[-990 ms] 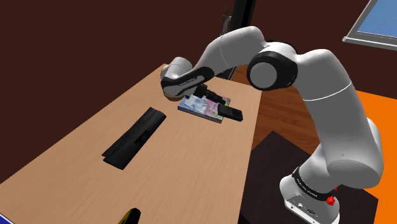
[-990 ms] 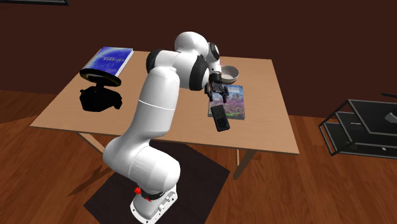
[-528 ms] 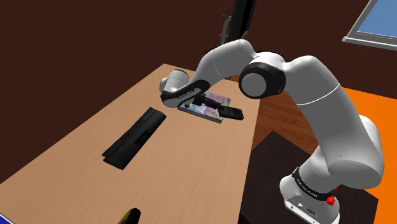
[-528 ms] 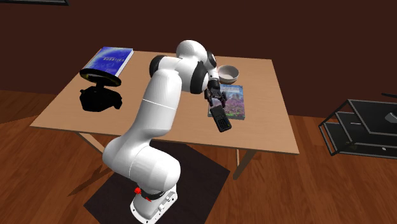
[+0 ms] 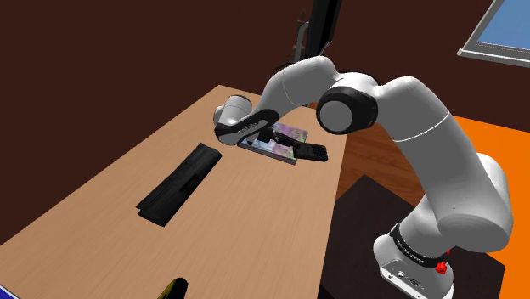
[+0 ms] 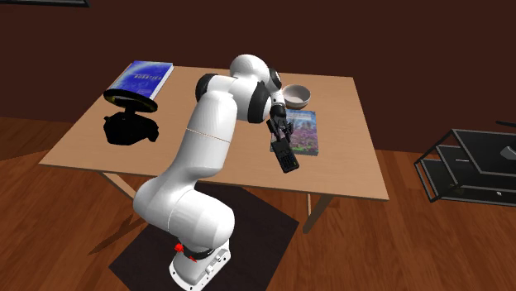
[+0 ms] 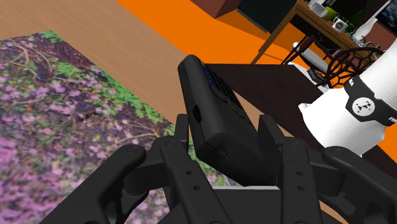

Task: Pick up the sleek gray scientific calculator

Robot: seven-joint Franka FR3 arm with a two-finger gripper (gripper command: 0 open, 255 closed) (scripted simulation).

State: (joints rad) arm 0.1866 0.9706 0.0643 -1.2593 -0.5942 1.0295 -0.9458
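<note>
The jaws clasp the dark calculator beside the flowered book, near a bowl.

Dark brown walls, wooden floor

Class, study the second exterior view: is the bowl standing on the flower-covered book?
No, the bowl stands on the bare table beside the book, not on it.

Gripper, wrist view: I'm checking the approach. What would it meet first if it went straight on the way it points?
The dark calculator, which lies directly ahead of the gripper. It rests partly on a flowered book near the edge of the wooden table. How much gap remains is hard to judge.
</note>
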